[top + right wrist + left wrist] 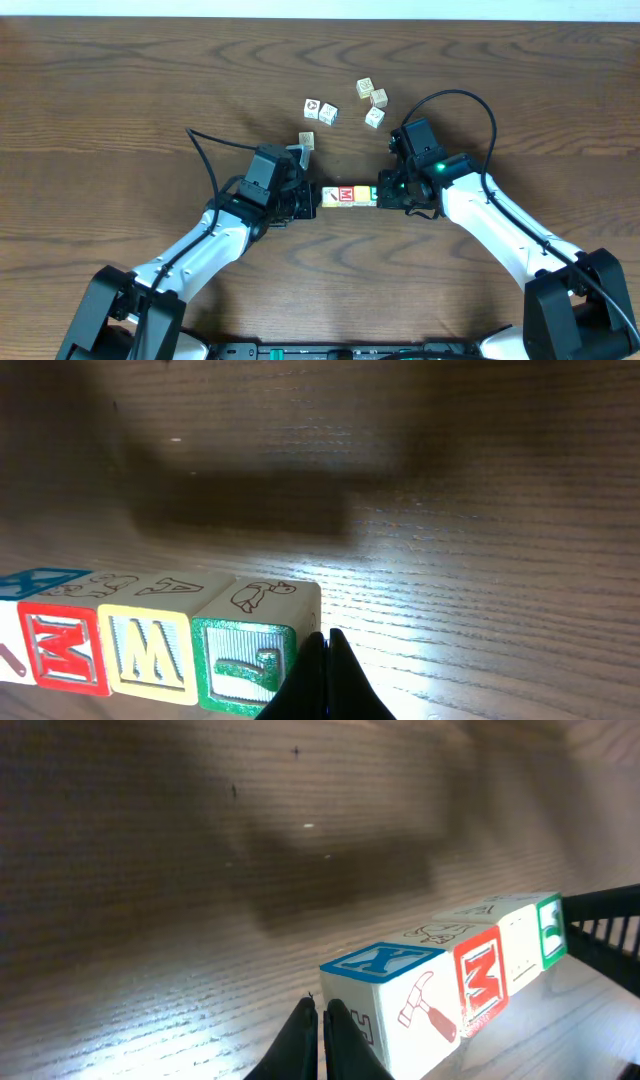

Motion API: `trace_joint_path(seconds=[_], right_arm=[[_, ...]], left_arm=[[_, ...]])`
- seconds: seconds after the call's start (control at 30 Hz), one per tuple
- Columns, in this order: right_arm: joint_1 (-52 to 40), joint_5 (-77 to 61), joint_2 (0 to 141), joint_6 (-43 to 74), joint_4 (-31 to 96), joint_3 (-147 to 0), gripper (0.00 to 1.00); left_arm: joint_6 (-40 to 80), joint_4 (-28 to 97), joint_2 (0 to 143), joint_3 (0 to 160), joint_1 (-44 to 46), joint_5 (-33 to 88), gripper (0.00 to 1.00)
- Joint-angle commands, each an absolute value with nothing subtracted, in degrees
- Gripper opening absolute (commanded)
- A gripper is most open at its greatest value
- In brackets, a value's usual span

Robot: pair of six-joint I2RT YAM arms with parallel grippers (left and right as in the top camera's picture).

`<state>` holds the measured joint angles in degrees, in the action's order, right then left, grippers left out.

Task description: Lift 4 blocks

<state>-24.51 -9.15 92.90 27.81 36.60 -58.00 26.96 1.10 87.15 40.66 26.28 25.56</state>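
Four blocks (348,195) form one tight row between my two grippers. My left gripper (312,198) is shut and its closed tips (321,1010) press the end block with the blue X side and hammer picture (385,985). Beside that come the red M block (480,975), the yellow W block (150,650) and the green block (245,660). My right gripper (326,645), also shut, presses the green block's end face (385,192). The row's shadow lies well apart from it on the table, so it hangs above the wood.
Several pale cream cubes lie loose on the brown wooden table behind the grippers: two (320,110) at centre, three (373,100) to their right, and one (306,141) close to the left wrist. Black cables arc off both arms.
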Motion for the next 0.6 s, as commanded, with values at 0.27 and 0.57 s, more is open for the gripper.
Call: trace_joint_path(seconds=[0.27,0.57], right_arm=[[-28.25,-22.57,92.92,27.57,34.79,-58.74,0.01],[-29.17,-20.82,92.97,27.55,34.96,-58.7,0.01]], left_arm=[[26.44,0.05,87.37,42.5,29.98,34.22,0.07],[26.44,0.01,90.0,42.5,29.98,34.2,0.07]])
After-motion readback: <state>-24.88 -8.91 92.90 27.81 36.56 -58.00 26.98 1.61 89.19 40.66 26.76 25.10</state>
